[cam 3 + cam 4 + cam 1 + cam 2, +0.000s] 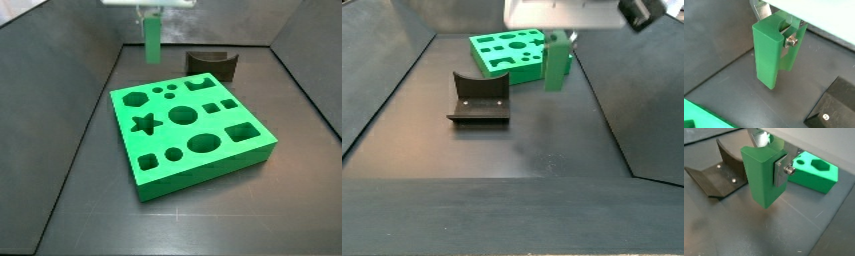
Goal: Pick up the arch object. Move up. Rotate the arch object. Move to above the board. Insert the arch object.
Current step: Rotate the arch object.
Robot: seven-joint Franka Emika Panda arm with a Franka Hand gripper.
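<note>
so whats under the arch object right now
Only bare dark floor. The hand holds the arch object upright above it, beside the board. Its underside is hidden.

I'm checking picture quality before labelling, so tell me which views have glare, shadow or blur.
In a side view, the claw and the body above it are blown out white and soft. In a wrist view, the arch object held in the claw throws a faint shadow on the grey floor. In a side view, the board is evenly lit and sharp.
</note>
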